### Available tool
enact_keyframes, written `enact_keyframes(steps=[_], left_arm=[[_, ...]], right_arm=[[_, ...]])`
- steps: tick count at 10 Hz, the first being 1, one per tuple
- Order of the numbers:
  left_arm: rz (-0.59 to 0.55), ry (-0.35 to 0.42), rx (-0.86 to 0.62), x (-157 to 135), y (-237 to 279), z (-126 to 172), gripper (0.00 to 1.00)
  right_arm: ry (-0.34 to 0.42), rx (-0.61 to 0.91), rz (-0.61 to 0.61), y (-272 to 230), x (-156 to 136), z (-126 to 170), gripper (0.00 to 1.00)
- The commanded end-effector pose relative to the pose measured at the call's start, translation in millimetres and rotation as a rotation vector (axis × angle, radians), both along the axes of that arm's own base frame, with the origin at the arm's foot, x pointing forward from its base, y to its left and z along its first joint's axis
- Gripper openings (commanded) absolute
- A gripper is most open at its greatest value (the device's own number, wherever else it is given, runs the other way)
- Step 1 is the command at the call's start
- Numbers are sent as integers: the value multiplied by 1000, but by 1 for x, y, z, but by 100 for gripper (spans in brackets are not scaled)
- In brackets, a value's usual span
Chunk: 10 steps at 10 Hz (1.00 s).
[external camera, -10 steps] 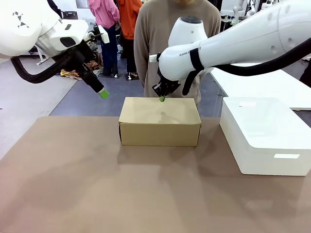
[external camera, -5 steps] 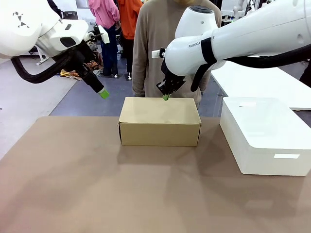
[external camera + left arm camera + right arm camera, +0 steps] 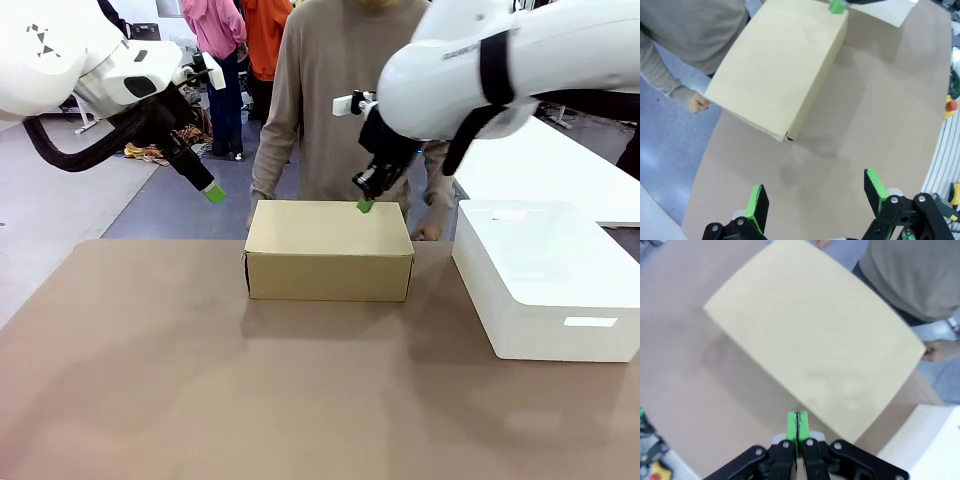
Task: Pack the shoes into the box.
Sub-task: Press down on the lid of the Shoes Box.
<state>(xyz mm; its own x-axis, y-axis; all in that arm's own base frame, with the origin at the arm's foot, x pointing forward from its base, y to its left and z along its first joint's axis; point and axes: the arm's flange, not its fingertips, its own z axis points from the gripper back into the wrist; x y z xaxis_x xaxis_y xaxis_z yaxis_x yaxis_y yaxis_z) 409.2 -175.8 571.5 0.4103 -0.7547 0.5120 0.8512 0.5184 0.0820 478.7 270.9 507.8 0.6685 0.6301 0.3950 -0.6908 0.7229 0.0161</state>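
I've got the right gripper pinched shut, hovering over the closed box near its far right edge. The left gripper hangs wide open, off to the box's far left.

Brown cardboard box, lid shut, on the bench.
It sat flat near the far edge, long side facing the front camera, its plain lid closed level on top and its corners square.
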Motion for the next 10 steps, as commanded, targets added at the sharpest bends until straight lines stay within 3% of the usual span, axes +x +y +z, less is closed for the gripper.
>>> enact_keyframes(steps=[1, 4, 10], left_arm=[[4, -11, 5, 2, 1, 1, 100], [4, -11, 5, 2, 1, 1, 100], [4, -11, 5, 2, 1, 1, 100]], right_arm=[[-17, -3, 32, -39, -40, 4, 40], [-44, -16, 41, -68, -82, 9, 100], [-76, -27, 2, -92, -128, 13, 100]])
